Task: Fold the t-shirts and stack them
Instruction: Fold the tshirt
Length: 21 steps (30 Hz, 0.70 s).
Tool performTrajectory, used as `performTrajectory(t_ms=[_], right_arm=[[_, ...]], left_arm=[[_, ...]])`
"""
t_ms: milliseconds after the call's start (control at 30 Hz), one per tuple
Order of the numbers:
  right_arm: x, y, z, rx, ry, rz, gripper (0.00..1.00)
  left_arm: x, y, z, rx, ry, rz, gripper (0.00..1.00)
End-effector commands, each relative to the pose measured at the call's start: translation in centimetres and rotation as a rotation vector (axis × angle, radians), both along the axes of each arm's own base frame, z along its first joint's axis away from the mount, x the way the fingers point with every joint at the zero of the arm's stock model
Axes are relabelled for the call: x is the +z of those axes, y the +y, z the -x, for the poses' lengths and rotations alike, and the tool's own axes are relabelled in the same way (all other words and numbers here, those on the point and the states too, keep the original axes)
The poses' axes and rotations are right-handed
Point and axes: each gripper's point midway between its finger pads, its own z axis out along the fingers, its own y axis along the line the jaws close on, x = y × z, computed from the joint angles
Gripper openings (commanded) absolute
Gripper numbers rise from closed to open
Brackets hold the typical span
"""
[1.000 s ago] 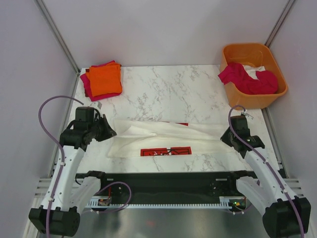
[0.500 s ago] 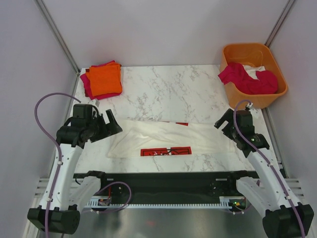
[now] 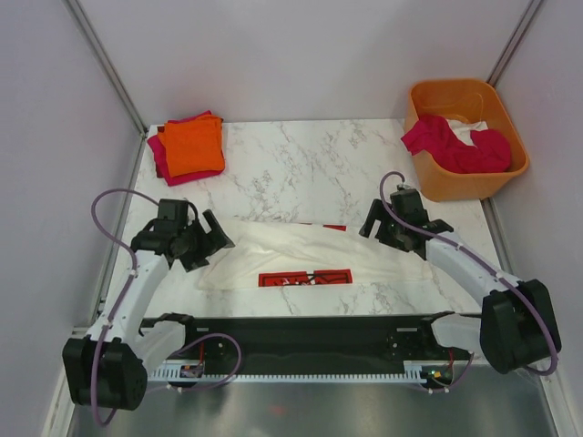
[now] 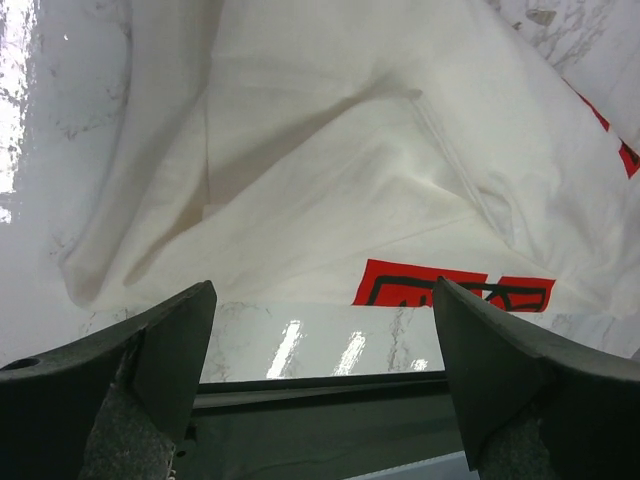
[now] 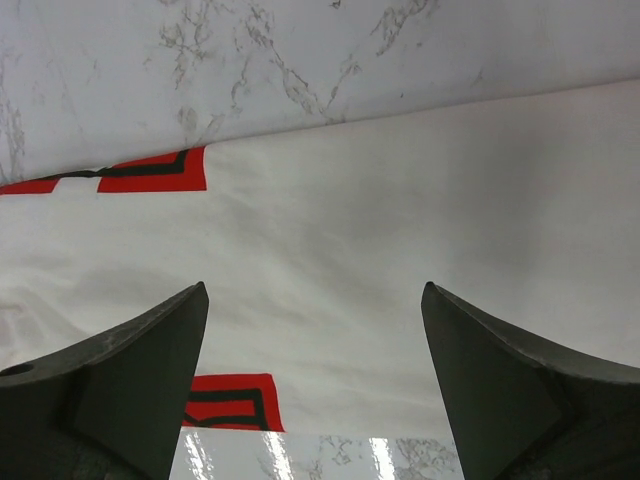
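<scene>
Top external view: a white cotton t-shirt with a red logo panel [image 3: 310, 253] lies as a long, flattened band across the near half of the table, running left to right between the two arms. It is rumpled, with soft creases gathered toward its left end. The red panel with dark lettering shows at its near edge, and a thin red strip peeks out at its far edge.

The left gripper [image 3: 217, 235] hangs just over the shirt's left end, jaws spread wide and nothing in them. Its wrist view looks down on folds of cloth and the table's near edge. The right gripper [image 3: 375, 228] is likewise spread wide above the shirt's right part and grips nothing. Its wrist view shows smooth white cloth with a red patch on either side.

In the far left corner a folded orange t-shirt [image 3: 193, 146] sits on a folded magenta-red t-shirt [image 3: 157, 159], well apart from the white one. At the far right a rigid orange plastic tub [image 3: 453, 85] holds a crumpled magenta-red t-shirt [image 3: 446, 144] and some white cloth [image 3: 474, 131].

A broad stretch of the white marble-patterned tabletop [image 3: 310, 168] shows between the stack and the tub. Plain pale walls [image 3: 301, 55] close in on three sides.
</scene>
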Motion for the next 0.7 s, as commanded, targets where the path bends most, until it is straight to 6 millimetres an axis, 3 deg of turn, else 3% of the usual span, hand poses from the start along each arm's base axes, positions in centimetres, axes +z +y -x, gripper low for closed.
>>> performTrajectory(t_ms=[0, 167, 400, 433, 500, 567, 600, 633, 667], right_arm=[[-1.1, 0.0, -1.2, 0.014, -0.014, 0.032, 0.97], [-4.3, -1.8, -0.4, -0.044, 0.057, 0.121, 0.98], [-8.2, -0.7, 1.0, 0.025, 0.152, 0.09, 0.98], [-8.4, -0.5, 1.4, 0.031, 0.162, 0.072, 0.98], [-8.9, 0.5, 2.6, 0.063, 0.176, 0.024, 0.98], [-8.7, 1.3, 3.4, 0.081, 0.175, 0.001, 0.98], [-8.9, 2.0, 4.3, 0.107, 0.187, -0.009, 0.98], [-8.8, 2.3, 4.6, 0.117, 0.191, -0.017, 0.98], [-8.5, 2.9, 5.0, 0.131, 0.187, -0.029, 0.98]], left_arm=[[-1.1, -0.3, -2.0, 0.099, -0.007, 0.043, 0.97], [-4.8, 0.0, -0.5, 0.115, 0.126, 0.02, 0.98], [-8.8, -1.7, 1.5, 0.03, 0.319, -0.024, 0.98], [-8.7, -0.5, -2.9, 0.156, 0.17, -0.089, 0.89], [-9.8, -0.6, -3.6, 0.154, 0.19, -0.154, 0.82], [-10.6, -1.0, -4.3, 0.133, 0.203, -0.173, 0.65], [-11.1, -1.1, -4.9, 0.124, 0.22, -0.183, 0.42], [-11.4, -1.2, -5.3, 0.117, 0.223, -0.187, 0.3], [-11.5, -1.3, -5.7, 0.116, 0.226, -0.188, 0.3]])
